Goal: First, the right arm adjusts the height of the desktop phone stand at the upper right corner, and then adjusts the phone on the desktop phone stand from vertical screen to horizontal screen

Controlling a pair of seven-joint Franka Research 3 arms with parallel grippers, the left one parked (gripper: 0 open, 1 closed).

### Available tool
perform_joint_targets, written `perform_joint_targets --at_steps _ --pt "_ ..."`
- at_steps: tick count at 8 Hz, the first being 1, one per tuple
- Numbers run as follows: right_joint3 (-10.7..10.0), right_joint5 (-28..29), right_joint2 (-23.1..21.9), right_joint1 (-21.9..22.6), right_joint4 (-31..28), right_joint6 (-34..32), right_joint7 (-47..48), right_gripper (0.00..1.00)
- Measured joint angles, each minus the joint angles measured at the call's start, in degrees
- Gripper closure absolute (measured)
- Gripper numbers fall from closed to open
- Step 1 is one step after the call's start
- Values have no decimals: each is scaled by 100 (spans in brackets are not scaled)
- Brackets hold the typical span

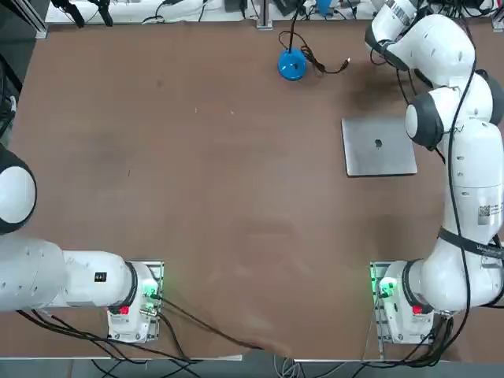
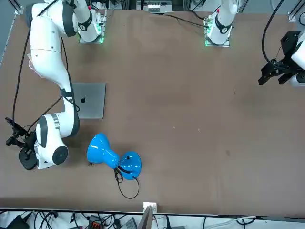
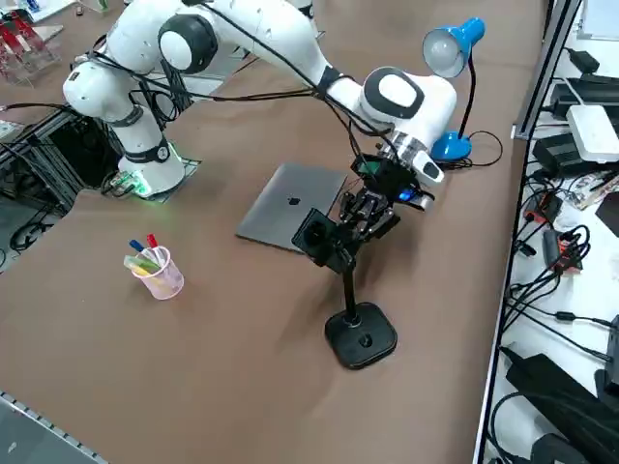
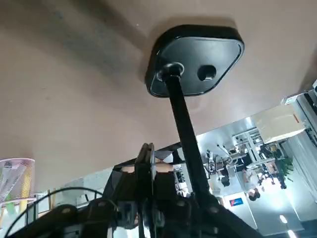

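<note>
From the top, the right arm (image 1: 465, 169) is seen bent over the far right corner of the surface (image 1: 197, 197). The stand is hidden under it.

From the front, the arm is curled low beside the laptop (image 2: 89, 100). A black bit of the stand (image 2: 27, 160) peeks out at the edge.

From the right side, the right gripper (image 3: 372, 215) is seen clenched on the top of the stand, where the phone (image 3: 315, 238) is held. The stand's base (image 3: 361, 336) sits flat on the surface, near the laptop.

From the wrist, the pole (image 4: 185, 134) is seen running down to the base. The jaws are shut tight on the stand's top part.

The pole should be pulled slowly and straight, so the base is not tipped.
</note>
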Motion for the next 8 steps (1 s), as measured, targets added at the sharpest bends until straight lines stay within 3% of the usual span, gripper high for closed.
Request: perform_joint_targets --at_steps 8 --pt "13 204 -26 3 269 -219 -241 82"
